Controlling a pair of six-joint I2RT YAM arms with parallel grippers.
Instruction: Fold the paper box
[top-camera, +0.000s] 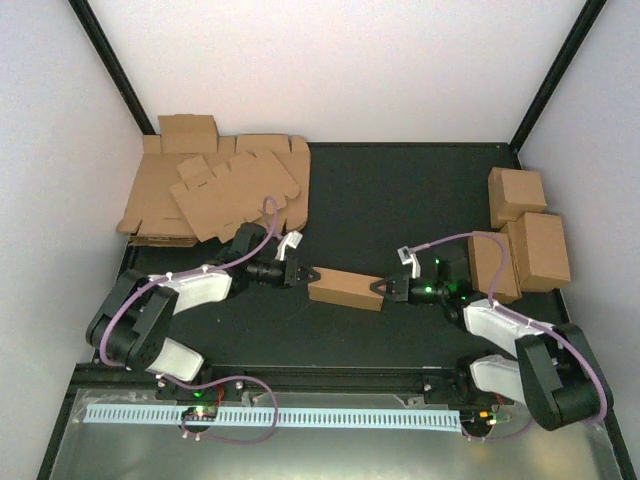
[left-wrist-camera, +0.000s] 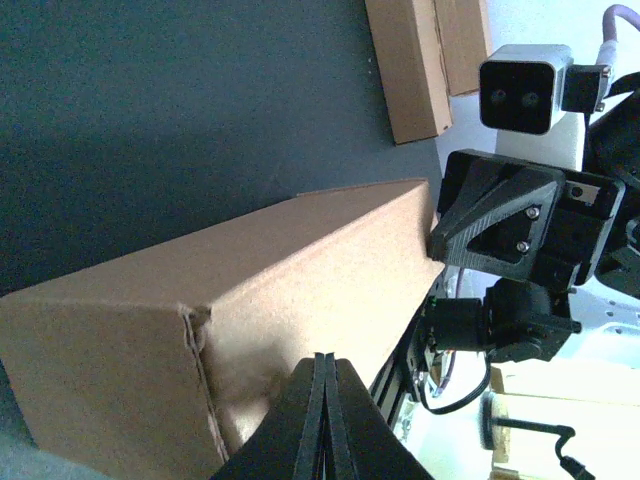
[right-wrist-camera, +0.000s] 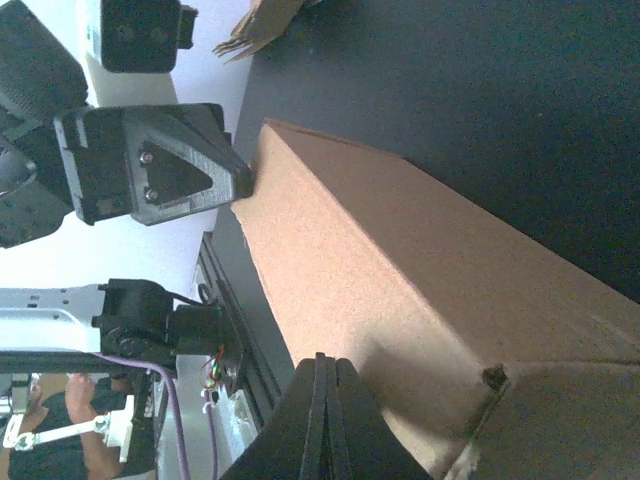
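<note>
Black left fingers (left-wrist-camera: 316, 400) are clenched flat together, holding nothing, tips against one short end of the paper box (top-camera: 345, 288). Opposite, the right fingers (right-wrist-camera: 318, 400) are likewise clenched and empty, tips against the other end. Box lies closed and oblong between them on the dark counter (top-camera: 400, 190). Flat cardboard blanks (top-camera: 215, 190) are heaped far left, finished boxes (top-camera: 525, 235) far right

The paper box (top-camera: 345, 288) is a plain brown cardboard oblong, folded closed. It lies flat near the middle of the black table (top-camera: 400, 190), slightly slanted.
</note>
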